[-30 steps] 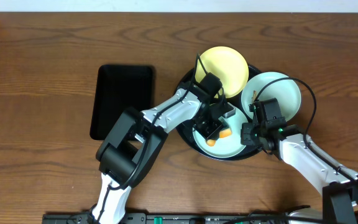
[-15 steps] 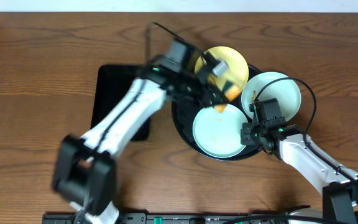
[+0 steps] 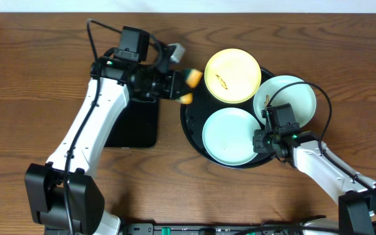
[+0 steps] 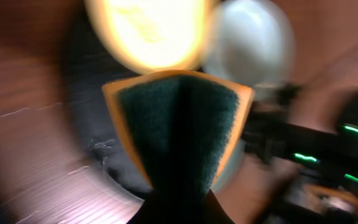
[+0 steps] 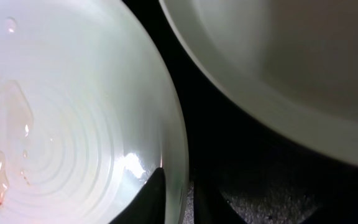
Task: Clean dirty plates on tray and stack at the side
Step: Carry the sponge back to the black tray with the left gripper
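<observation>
Pale mint-white, the nearest round shallow plate [image 3: 229, 137] lies uncovered on your large round glossy black tray [image 3: 189, 117]. A second ago your left gripper [image 3: 175, 85] was scrubbing it, and the orange mark there is gone from the overhead view, though the right wrist view shows faint reddish wet traces near its centre. I'd judge that plate about done. Your right gripper [image 3: 264, 139] sits at its rim as before, a finger on each side, now opening. Farther out, the left gripper has swung away to the tray's left edge, beside the small rectangular black tray [image 3: 142, 125], clamped on the folded orange sponge with the dark green scouring face [image 4: 179, 124]. Beyond that, the pale yellow round plate [image 3: 232, 75] carries a brown smear at its centre, so it likely needs scrubbing next. The far mint-white plate [image 3: 286, 98] overlaps the tray's right rim. Count three plates, all on the round tray and none stacked aside, plus one sponge and two trays.
</observation>
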`<state>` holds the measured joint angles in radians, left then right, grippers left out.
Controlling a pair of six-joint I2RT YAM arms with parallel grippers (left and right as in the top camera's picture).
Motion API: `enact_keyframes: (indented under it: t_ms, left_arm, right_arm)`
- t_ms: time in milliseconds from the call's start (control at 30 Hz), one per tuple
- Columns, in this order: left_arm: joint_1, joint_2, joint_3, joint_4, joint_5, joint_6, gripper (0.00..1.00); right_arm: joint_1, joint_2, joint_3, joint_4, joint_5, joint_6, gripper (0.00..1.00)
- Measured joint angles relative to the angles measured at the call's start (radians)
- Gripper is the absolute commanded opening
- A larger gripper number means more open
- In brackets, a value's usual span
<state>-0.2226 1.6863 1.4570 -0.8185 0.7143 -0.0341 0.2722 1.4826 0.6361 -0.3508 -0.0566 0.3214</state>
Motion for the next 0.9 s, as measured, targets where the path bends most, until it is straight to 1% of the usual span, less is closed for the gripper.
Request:
enact_keyframes:
  t_ms: [67,133,200,233,267,433,633,667,700,733,767,833,900]
  left_arm:
    - [0.012,0.0,0.0,-0.044,-0.151,0.0,0.07]
    - [0.019,0.001,-0.005,-0.065,-0.309,-0.013,0.08]
    - [0.019,0.001,-0.018,-0.063,-0.436,-0.027,0.08]
    - [0.019,0.001,-0.024,-0.06,-0.466,-0.032,0.08]
    - [0.019,0.001,-0.04,-0.054,-0.527,-0.043,0.07]
    - [0.019,0.037,-0.11,0.0,-0.679,-0.075,0.08]
    - [0.041,0.153,-0.142,0.051,-0.73,-0.09,0.08]
    - [0.049,0.177,-0.142,0.059,-0.735,-0.093,0.45]
    - [0.061,0.208,-0.142,0.07,-0.74,-0.097,0.65]
    - [0.069,0.233,-0.142,0.08,-0.743,-0.098,0.76]
    - [0.075,0.255,-0.142,0.087,-0.744,-0.098,0.8]
    - [0.085,0.308,-0.142,0.095,-0.744,-0.1,0.84]
    - [0.092,0.317,-0.134,0.101,-0.74,-0.106,0.85]
  right_arm:
    - [0.0,0.0,-0.002,0.0,0.0,0.0,0.27]
    - [0.0,0.0,-0.003,0.0,0.0,0.0,0.28]
    - [0.0,0.0,-0.003,0.0,0.0,0.0,0.28]
    - [0.0,0.0,-0.003,0.0,0.0,0.0,0.28]
    - [0.0,0.0,-0.004,0.0,0.0,0.0,0.28]
    - [0.0,0.0,-0.004,0.0,0.0,0.0,0.28]
    - [0.0,0.0,-0.004,-0.002,0.0,0.0,0.28]
    - [0.0,0.0,-0.004,-0.002,0.0,0.0,0.28]
    - [0.0,0.0,-0.004,-0.003,0.0,0.0,0.28]
    - [0.0,0.0,-0.004,-0.003,0.0,0.0,0.28]
    - [0.0,0.0,-0.004,-0.003,0.0,0.0,0.28]
    - [0.0,0.0,-0.004,-0.003,0.0,0.0,0.28]
    - [0.0,0.0,-0.004,-0.003,0.0,0.0,0.28]
